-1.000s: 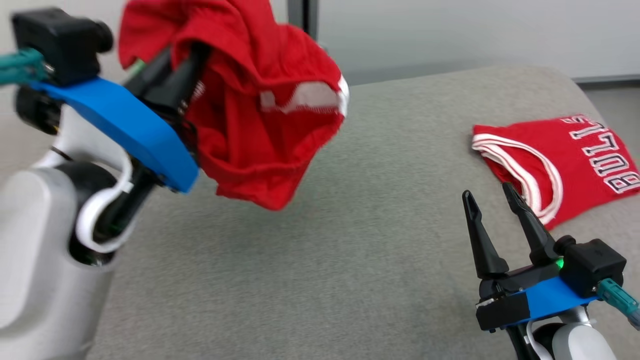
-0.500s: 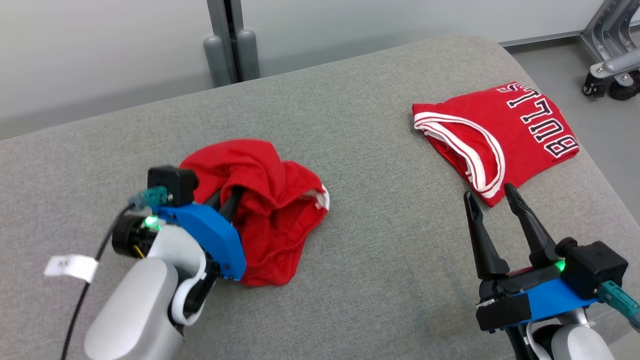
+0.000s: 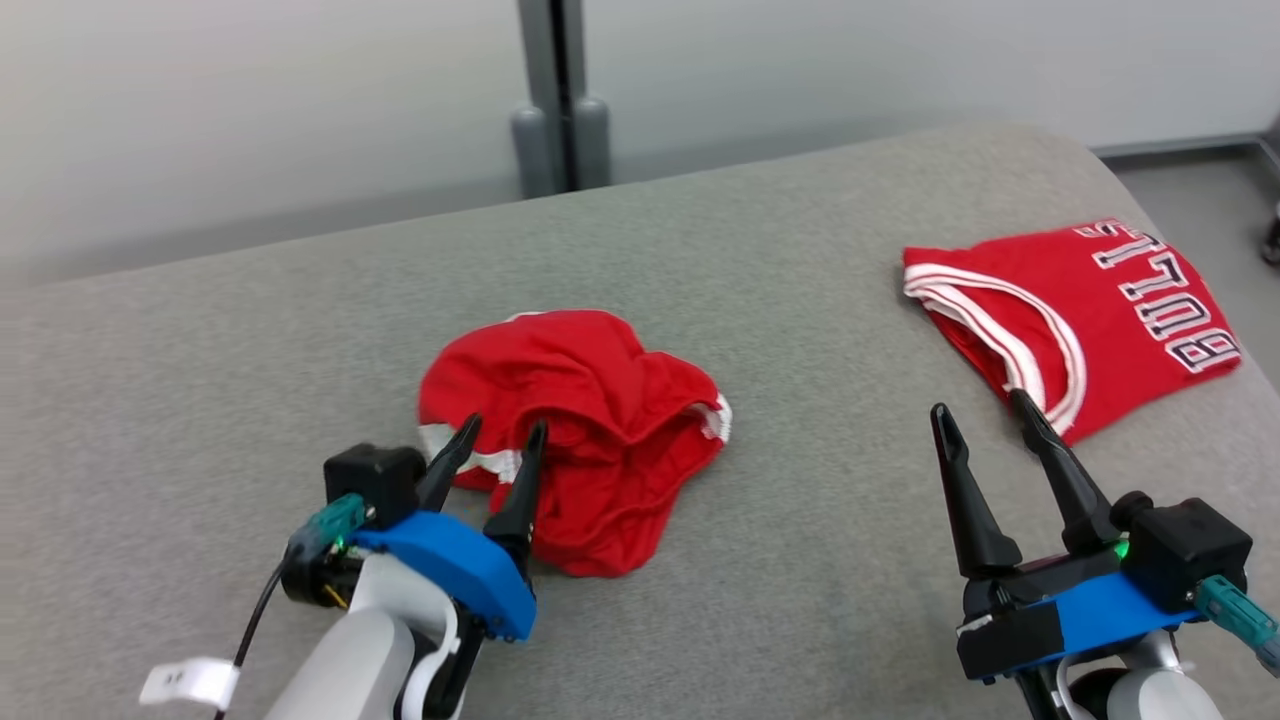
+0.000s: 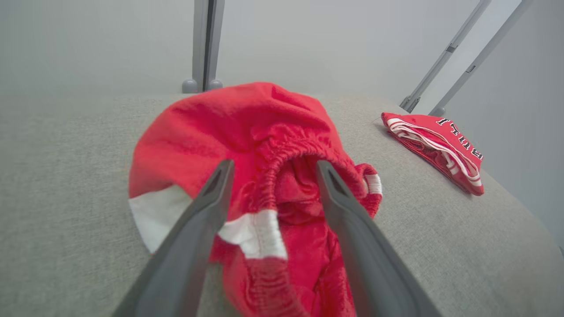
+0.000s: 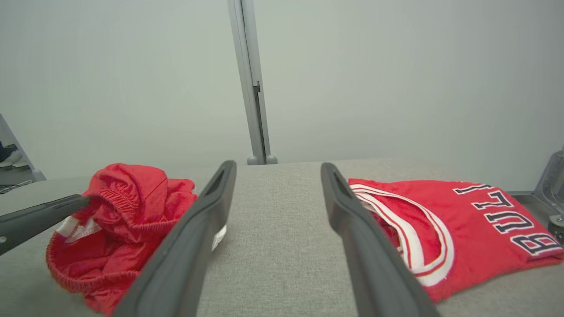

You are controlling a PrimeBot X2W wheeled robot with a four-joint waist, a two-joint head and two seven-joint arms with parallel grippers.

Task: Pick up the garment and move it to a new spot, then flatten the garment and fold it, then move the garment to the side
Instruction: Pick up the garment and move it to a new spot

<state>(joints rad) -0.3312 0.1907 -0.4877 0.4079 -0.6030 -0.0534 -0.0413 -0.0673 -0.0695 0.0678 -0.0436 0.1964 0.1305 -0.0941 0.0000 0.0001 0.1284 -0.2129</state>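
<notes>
A wide tabletop (image 3: pixel 800 300) covered with grey fabric takes most of the head view, and its far edge and right corner are rounded. Behind it stands a pale wall with one grey vertical post (image 3: pixel 553 100).

On the right part of the tabletop lies a folded red basketball jersey (image 3: pixel 1100 320) with white trim and the letters "BULLS" on it. It lies flat and well apart from the other garment.

The red shorts (image 3: pixel 590 420) lie in a crumpled heap near the middle of the tabletop, a little to the left. They have an elastic waistband and white stripes, and the cloth is bunched and not flattened.

The left hand (image 3: pixel 500 440) is low at the near edge of the shorts, with its two dark fingers spread. In the left wrist view the gathered waistband sits in the gap between the fingers, and it is not pinched. I cannot tell if the fingertips touch the cloth.

The right hand (image 3: pixel 978 410) is over bare fabric near the front corner of the jersey. Its fingers are also spread wide and hold nothing.
</notes>
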